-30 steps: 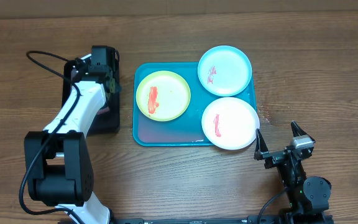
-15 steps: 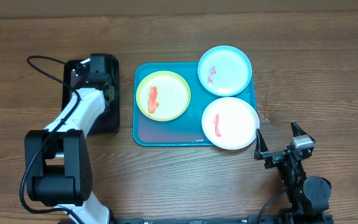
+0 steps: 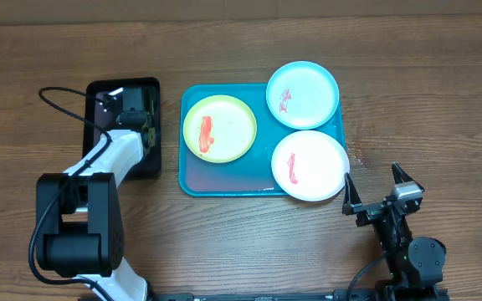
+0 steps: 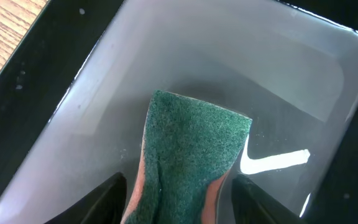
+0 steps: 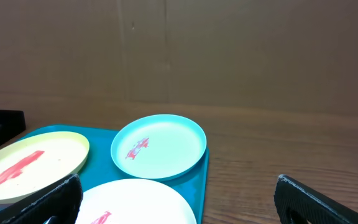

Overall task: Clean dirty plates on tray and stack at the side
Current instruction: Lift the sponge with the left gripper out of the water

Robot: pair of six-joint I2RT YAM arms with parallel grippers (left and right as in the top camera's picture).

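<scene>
Nothing cleaned yet: yellow-green plate (image 3: 219,128), light blue plate (image 3: 303,94) and white plate (image 3: 310,165) all sit on the tray (image 3: 216,177) with red smears, none stacked on the table (image 3: 442,100). Left gripper (image 4: 178,186) is in the black tray (image 3: 99,92), jaws part open around the green sponge (image 4: 194,143). Right gripper (image 3: 371,180) is beside the tray near the white plate, jaws wide, empty. All wiping and stacking left

no readable txt, no labels, no nos.
</scene>
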